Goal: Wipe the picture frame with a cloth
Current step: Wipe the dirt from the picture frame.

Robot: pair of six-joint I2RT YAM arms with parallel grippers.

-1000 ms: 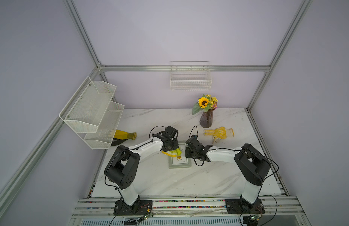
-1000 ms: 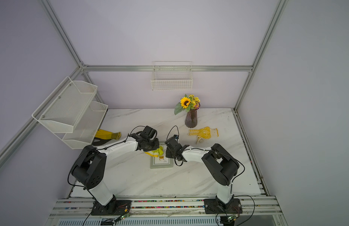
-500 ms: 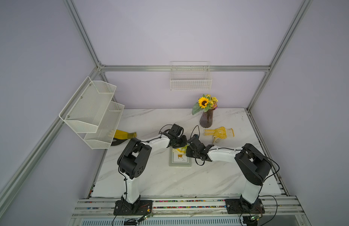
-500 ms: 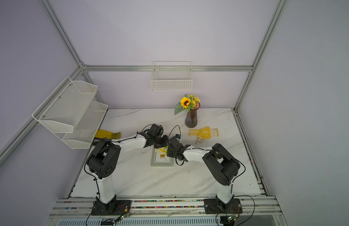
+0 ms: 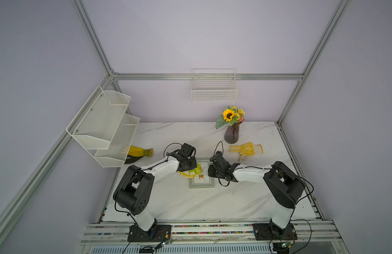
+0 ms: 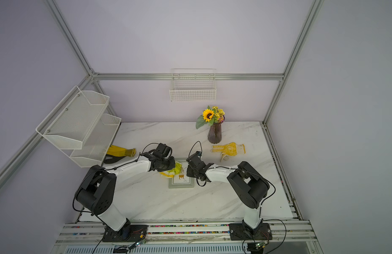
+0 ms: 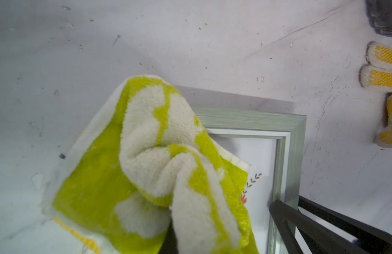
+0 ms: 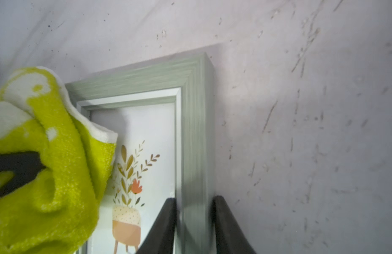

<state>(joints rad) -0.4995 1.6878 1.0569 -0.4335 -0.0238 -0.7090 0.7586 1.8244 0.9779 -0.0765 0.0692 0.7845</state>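
At the centre of both top views, a flat grey-green rectangular picture frame [image 5: 202, 179] [image 6: 181, 181] with a white mat and a potted-plant print lies on the white marble desk [image 5: 190, 204]. Over its upper left corner sits a bunched yellow-green terry cloth [image 5: 194, 171] with white trim, pinched in the closed left end effector [image 5: 189, 168]. At the frame's right edge, the right end effector [image 5: 212, 174] clamps the side rail; the right wrist view shows one finger [image 8: 165, 224] on the glass side, one outside. Right of the frame, well apart, lies a yellow dotted knit glove [image 5: 245, 150].
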